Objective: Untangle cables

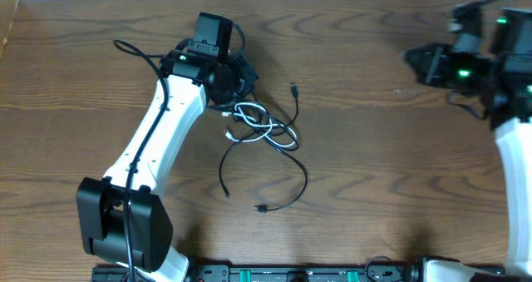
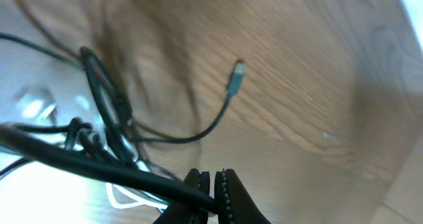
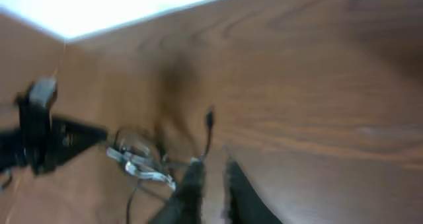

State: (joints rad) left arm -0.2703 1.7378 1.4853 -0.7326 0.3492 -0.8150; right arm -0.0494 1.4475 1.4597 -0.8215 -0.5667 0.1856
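While my left fingers [image 2: 228,192] pinched one of the black cables [image 1: 305,175], the one white cable [image 1: 253,116] lay tangled just beside them; my right fingers [image 3: 192,187], narrowly parted and empty, hung well apart.

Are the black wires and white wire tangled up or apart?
Tangled: the white cable loops across the black cables in one clump beside the left hand.

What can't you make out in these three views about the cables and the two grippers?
Overhead: jaws of the left gripper, hidden beneath its own black body.
Overhead: which strand lies on top where the thin black cables and thin white cable cross; too small.
Left wrist: the white cable, blurred and partly hidden behind a black cable.
Right wrist: the tangle beyond the right gripper, smeared by motion blur.
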